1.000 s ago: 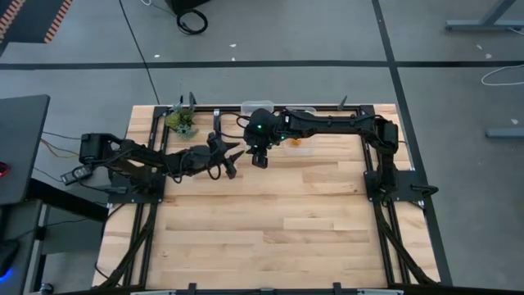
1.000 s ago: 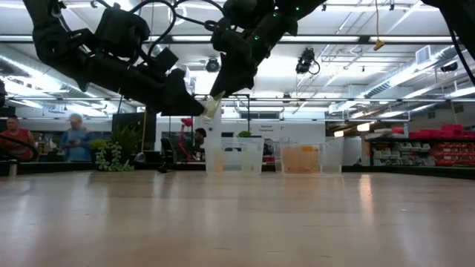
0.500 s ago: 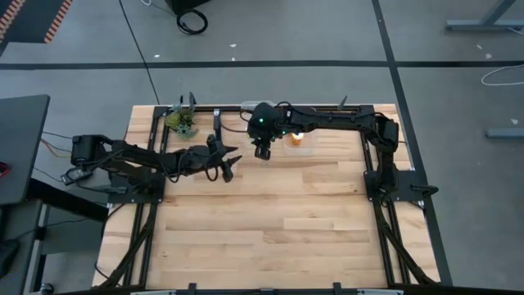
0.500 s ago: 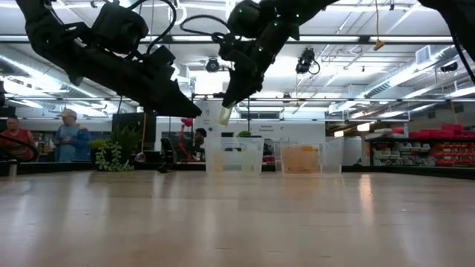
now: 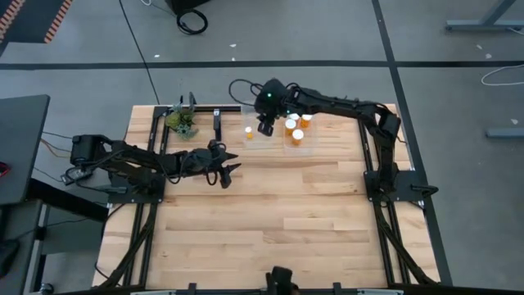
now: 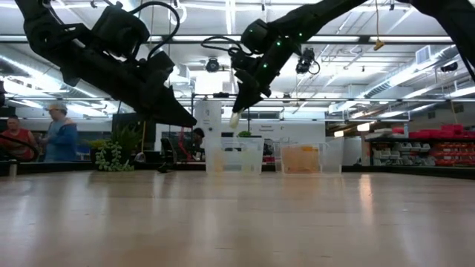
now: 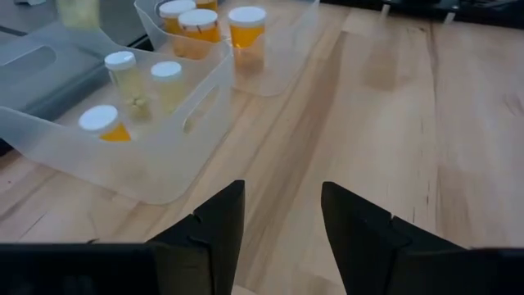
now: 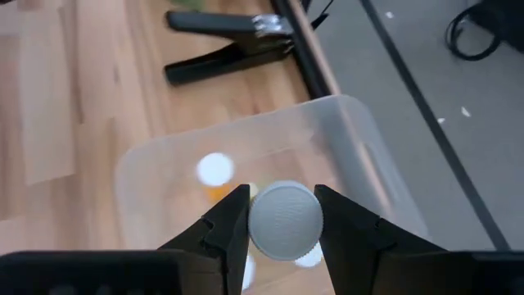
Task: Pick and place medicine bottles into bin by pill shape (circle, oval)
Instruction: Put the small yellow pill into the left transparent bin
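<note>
Placement step: right gripper (image 8: 282, 223), closed on a white-capped medicine bottle (image 8: 285, 220), hovers above the clear bin (image 8: 360, 147); next, lower and release. Left gripper (image 7: 281, 215) waits open, empty, over the desk (image 7: 426, 123).

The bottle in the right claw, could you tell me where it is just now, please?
The bottle is gripped in the right claw, hanging above the left bin at the table's far edge, with the plant to its left in the high view.
</note>
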Robot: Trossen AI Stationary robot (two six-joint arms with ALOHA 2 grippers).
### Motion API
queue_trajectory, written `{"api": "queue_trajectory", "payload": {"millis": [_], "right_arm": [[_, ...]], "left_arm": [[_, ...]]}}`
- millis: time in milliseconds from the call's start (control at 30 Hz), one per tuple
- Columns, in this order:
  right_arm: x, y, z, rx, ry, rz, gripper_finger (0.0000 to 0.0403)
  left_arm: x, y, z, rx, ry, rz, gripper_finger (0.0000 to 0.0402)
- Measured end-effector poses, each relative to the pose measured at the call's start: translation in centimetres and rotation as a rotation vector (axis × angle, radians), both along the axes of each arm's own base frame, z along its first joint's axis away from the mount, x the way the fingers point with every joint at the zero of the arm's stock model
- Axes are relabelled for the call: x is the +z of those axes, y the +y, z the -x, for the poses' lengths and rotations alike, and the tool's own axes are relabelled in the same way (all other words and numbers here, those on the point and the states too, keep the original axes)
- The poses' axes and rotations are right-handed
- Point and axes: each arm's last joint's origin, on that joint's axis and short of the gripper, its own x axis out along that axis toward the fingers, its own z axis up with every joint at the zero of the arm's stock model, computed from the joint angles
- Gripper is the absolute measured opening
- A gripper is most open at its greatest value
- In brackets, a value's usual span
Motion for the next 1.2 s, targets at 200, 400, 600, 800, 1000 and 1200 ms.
{"api": "queue_trajectory", "payload": {"millis": [200, 400, 600, 800, 1000, 1200], "right_arm": [[0.3, -1.4, 0.4, -0.012, -0.038, 0.016, 0.0139], [0.8, -2.0, 0.4, 0.003, -0.071, 0.044, 0.0139], [3.1, -2.9, 0.6, -0.002, -0.108, 0.085, 0.0139], [3.8, -4.6, -1.2, 0.007, -0.090, 0.070, 0.0139], [1.8, -4.8, -3.4, 0.047, -0.001, 0.025, 0.0139], [0.1, -5.2, -3.2, 0.039, 0.072, -0.038, 0.0139]], "left_arm": [[0.1, 0.1, -0.1, 0.003, -0.015, -0.006, 0.0172], [0.2, 0.7, 0.0, 0.021, -0.018, -0.031, 0.0172], [0.5, 1.3, 0.0, 0.040, -0.032, -0.055, 0.0172], [0.7, 1.8, 0.0, 0.047, -0.043, -0.083, 0.0172], [0.6, 1.9, 0.1, 0.052, -0.029, -0.088, 0.0172], [0.6, 1.9, 0.1, 0.045, -0.019, -0.103, 0.0172]]}}
